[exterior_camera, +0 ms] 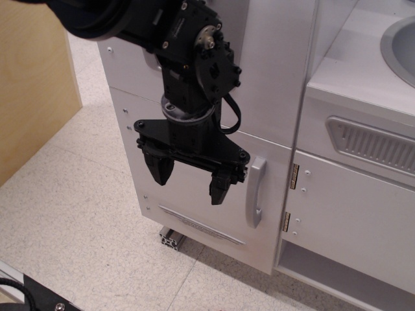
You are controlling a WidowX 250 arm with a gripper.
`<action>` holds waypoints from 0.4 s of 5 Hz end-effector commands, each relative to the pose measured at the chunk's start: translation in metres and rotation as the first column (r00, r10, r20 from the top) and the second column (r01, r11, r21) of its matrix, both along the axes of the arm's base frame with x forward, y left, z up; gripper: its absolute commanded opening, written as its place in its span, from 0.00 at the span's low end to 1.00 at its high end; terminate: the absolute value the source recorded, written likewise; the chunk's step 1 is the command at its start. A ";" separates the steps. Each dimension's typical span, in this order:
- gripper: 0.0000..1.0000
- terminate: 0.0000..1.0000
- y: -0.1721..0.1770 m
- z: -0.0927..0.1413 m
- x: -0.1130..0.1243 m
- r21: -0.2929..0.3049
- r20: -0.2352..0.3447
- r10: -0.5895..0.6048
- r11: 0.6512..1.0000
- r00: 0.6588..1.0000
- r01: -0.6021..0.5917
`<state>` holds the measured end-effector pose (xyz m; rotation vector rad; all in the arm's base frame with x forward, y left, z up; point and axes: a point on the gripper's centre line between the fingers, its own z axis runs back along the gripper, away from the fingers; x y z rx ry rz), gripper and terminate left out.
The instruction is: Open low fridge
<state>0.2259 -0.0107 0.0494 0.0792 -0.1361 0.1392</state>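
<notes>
The low fridge door (194, 201) is a white flat panel, shut flush with the cabinet front. Its curved silver-grey handle (256, 192) stands vertically near the right edge, and a thin silver strip (201, 225) runs near the bottom. My black gripper (190, 181) hangs in front of the door, fingers pointing down and spread wide apart, empty. Its right finger (220, 188) is a little left of the handle and not touching it.
A white upper panel (266, 71) sits above the door. To the right is a handleless white cabinet door (353, 220) with brass hinges (294, 176), a grey vented panel (373, 144) and a sink rim (399, 45). A wooden panel (32, 84) stands left. Speckled floor (78, 220) lies below.
</notes>
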 end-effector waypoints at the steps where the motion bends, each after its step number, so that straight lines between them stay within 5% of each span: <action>1: 1.00 0.00 0.000 0.000 0.000 0.000 0.000 0.000 1.000 1.000 0.000; 2: 1.00 0.00 -0.007 -0.033 0.034 -0.045 0.017 -0.032 0.998 0.999 0.033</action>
